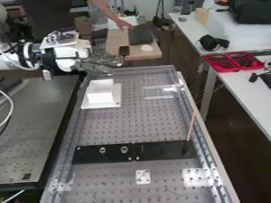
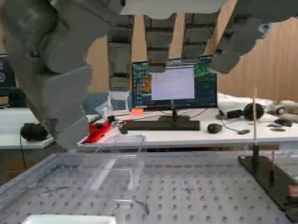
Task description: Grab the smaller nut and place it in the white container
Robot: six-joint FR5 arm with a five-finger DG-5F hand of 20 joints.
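The perforated metal table (image 1: 121, 123) carries a flat black bar (image 1: 114, 157). The hand (image 1: 104, 64) hangs near the table's far end, released, fingers extended. Just beside it sits the white container (image 1: 100, 98). The larger nut (image 1: 103, 150) and bearing (image 1: 124, 149) stand on the bar.

We see a perforated metal table (image 1: 108, 126) with raised rails (image 1: 67, 137) along its sides, carrying the white container (image 1: 101, 96) on its flat base (image 1: 112, 104) toward the far end, a flat black bar (image 1: 163, 150) across the nearer part, and, nearer still, a small pale pierced plate (image 1: 143, 172).
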